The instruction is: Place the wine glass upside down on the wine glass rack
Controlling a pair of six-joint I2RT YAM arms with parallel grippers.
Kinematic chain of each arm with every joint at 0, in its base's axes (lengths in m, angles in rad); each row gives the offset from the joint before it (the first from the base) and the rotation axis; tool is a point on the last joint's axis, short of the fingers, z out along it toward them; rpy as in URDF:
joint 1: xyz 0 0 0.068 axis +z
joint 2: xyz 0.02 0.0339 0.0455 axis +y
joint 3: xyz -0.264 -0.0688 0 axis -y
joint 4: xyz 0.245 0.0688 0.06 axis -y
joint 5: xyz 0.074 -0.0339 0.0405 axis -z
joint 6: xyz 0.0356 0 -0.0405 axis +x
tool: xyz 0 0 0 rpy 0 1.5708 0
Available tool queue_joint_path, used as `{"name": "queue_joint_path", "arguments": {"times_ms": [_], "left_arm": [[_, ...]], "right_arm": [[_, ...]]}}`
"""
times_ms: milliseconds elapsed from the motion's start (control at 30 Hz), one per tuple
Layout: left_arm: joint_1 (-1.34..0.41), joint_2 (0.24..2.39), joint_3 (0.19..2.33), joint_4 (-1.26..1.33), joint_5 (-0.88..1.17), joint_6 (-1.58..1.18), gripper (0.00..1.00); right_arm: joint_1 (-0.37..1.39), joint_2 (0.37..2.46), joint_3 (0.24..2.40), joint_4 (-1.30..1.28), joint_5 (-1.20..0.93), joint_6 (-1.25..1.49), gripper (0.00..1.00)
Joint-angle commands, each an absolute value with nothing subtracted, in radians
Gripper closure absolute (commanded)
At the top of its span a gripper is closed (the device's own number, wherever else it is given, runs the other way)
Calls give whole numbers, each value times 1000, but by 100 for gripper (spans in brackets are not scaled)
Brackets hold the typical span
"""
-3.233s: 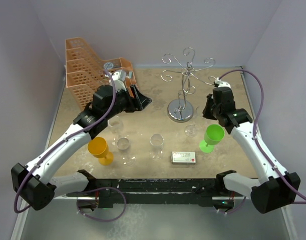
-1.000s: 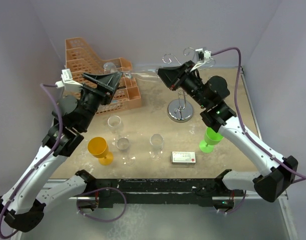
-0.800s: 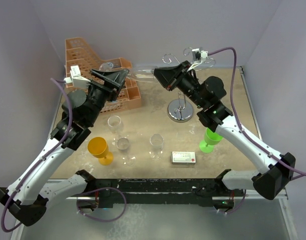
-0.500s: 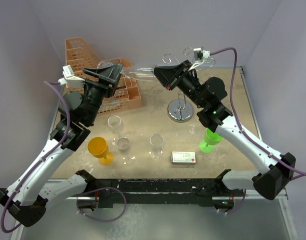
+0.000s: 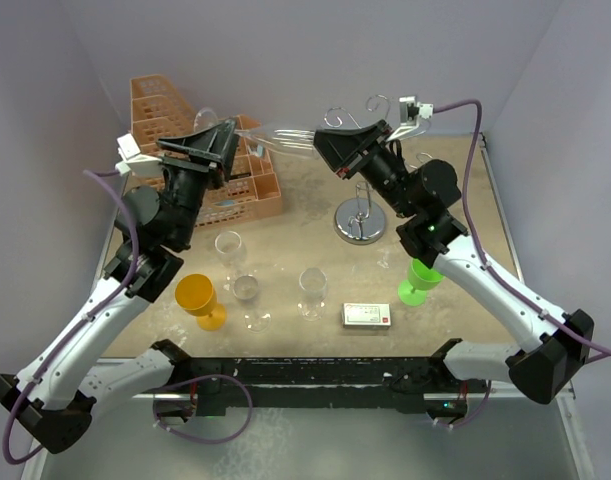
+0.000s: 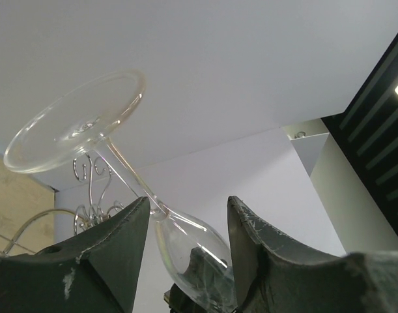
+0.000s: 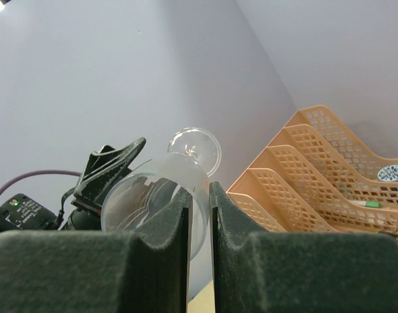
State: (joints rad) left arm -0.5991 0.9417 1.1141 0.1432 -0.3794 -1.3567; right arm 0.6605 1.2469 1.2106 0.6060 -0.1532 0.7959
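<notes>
A clear wine glass (image 5: 285, 140) hangs in the air between both raised grippers, lying nearly level. My right gripper (image 5: 325, 150) is shut on the rim of its bowl (image 7: 153, 195); the glass wall sits between the fingers of this gripper (image 7: 199, 189). My left gripper (image 5: 225, 145) is open, and the stem (image 6: 124, 169) runs between its fingers next to the left one, with the round foot (image 6: 75, 124) beyond the tips. The left gripper (image 6: 187, 202) does not clamp it. The chrome wine glass rack (image 5: 360, 222) stands on the table below the right gripper; its scrolls show in the left wrist view (image 6: 94, 189).
An orange lattice basket (image 5: 185, 130) stands at the back left, also in the right wrist view (image 7: 329, 163). On the table are a yellow goblet (image 5: 198, 298), a green goblet (image 5: 422, 272), several clear glasses (image 5: 313, 285) and a small box (image 5: 368, 315).
Both arms rose to meet high over the back of the table with the glass between them. In the last second the pair moved only slightly.
</notes>
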Motion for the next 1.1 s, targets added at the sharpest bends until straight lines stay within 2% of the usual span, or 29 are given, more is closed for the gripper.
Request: {"name": "queue_joint_path", "arguments": {"times_ms": [0,433,533,700,833,900,967,1067], "left_arm": [[-604,961,1115,198,-358,-1396,51],[-604,990,1109,209,-318,-1436,48],[-604,993,1108,231,-317,-1441,54],[-604,988,1099,275,-318,-1454,71],[-604,983,1092,292,-318,-1461,78],[-604,981,1086,300,-320,-1463,86],[-604,979,1083,302,-325,-1462,99],[-604,982,1088,306,-323,-1444,100]], "right_arm": [[665,1211,1211,736,-178,842,85],[666,1227,1198,781,-186,868,86],[665,1229,1191,785,-202,876,86],[666,1226,1171,778,-204,881,86],[667,1227,1163,776,-209,884,86],[669,1230,1160,776,-214,881,86],[669,1230,1155,776,-216,880,85],[669,1219,1145,753,-195,865,81]]}}
